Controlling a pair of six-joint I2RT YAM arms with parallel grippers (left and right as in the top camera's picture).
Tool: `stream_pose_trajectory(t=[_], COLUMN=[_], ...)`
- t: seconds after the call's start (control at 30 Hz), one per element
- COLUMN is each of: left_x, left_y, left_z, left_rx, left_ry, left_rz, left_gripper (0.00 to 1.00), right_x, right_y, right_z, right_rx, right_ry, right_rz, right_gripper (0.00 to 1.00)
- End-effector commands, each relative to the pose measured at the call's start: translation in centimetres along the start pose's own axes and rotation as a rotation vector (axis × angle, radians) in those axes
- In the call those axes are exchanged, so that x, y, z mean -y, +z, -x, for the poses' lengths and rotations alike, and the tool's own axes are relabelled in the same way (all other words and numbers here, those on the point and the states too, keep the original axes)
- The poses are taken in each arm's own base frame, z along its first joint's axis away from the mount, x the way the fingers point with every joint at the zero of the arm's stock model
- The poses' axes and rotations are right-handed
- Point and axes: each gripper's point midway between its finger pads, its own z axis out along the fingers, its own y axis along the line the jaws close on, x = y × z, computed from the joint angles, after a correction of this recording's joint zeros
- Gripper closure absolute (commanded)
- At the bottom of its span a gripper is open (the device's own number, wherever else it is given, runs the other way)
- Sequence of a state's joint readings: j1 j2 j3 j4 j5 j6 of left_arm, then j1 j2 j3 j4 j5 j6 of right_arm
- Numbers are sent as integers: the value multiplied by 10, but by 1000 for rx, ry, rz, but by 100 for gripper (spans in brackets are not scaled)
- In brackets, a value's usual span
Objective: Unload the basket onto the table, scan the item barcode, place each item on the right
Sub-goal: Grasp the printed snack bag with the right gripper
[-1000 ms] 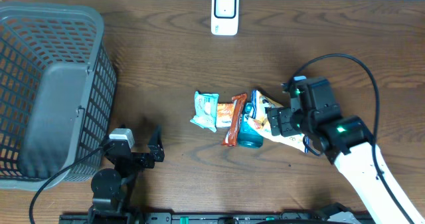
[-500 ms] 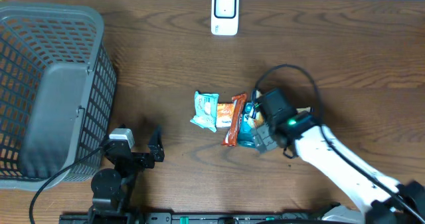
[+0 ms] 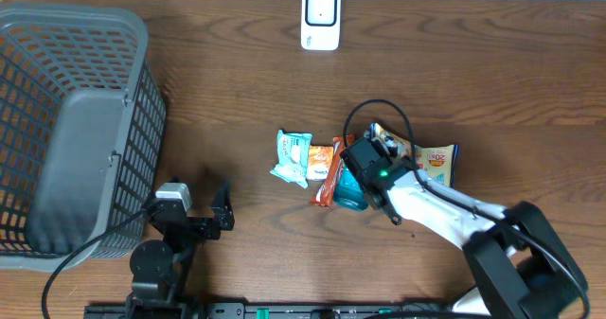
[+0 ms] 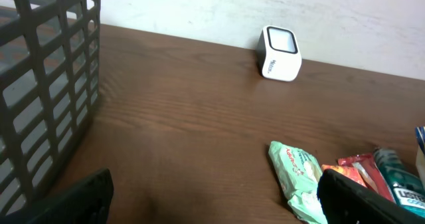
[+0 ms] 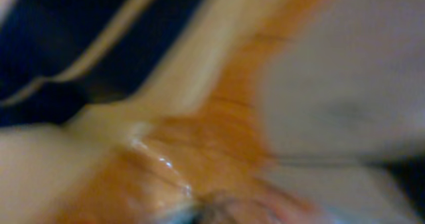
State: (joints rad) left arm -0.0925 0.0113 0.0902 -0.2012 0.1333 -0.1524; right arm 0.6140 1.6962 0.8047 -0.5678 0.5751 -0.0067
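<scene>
My right gripper [image 3: 358,160] sits low over the cluster of snacks at the middle of the table [image 3: 492,73], its head covering the spot where the teal bottle [image 3: 348,194] and the packets meet. From overhead the jaws are hidden under the head. The wrist camera gives only a blurred orange and cream wrapper [image 5: 199,137] pressed right up to the lens, with a dark blue band at 10 o'clock. I cannot tell whether the jaws are apart or clamped on anything, nor which packet that wrapper belongs to. Around the gripper, a red bar [image 3: 329,183] lies touching the bottle at its 9 o'clock. An orange packet [image 3: 321,159] lies just left of the bar, and a green-and-white packet [image 3: 292,158] lies beside that, further toward 9 o'clock. A yellow packet [image 3: 433,161] lies at 3 o'clock of the gripper, partly under the arm. The scanner [image 3: 320,18] stands well apart at 12 o'clock of the pile, with bare wood between. My left gripper [image 3: 199,201] rests at 8 o'clock of the pile with its jaws spread wide and nothing in them. Beside it, at 9 o'clock, is the grey basket [image 3: 142,101].
</scene>
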Motion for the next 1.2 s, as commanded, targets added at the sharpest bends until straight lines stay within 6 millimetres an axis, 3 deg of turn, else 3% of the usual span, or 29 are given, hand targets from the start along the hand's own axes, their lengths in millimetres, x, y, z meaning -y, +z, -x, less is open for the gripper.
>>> stream_pose_trajectory(t=[0.0,0.03,0.23,0.33,0.4,0.5,0.6,0.77,0.87,1.0,1.07,1.17], left_x=[-2,-2,-2,-2,-2,-2,-2,-2,-2,-2,-2,-2], left_y=[3,3,3,3,3,3,3,3,3,3,3,3], left_z=[-13,-13,-13,-13,-13,-13,-13,-13,-13,-13,-13,-13], left_rx=[-31,-32,-32,-32,-32,-31,-32,-32,-32,-32,-32,-32], left_ry=[10,10,10,10,10,10,10,10,10,10,10,10], left_rz=[-4,-4,-4,-4,-4,-4,-4,-4,-4,-4,-4,-4], left_gripper=[2,2,2,2,2,2,2,2,2,2,2,2], right_x=[-15,-14,-11,-7,-6,-26,-41,-52,-53,-41,-35,-32], right_y=[16,15,-7,-41,-74,-128,-184,-236,-270,-332,-345,-349], right_z=[-24,-22,0,22,42,57,52,41,39,37,37,41], right_rx=[-83,-78,-21,39,105,230,363,442,491,620,680,846], right_ry=[-67,-50,92,127,138,-41,-173,-166,-141,-139,-158,-257], right_rz=[25,26,88,188,309,594,897,1260,1471,1822,1891,1855], right_gripper=[95,99,99,99,99,99,99,99,98,99,99,99])
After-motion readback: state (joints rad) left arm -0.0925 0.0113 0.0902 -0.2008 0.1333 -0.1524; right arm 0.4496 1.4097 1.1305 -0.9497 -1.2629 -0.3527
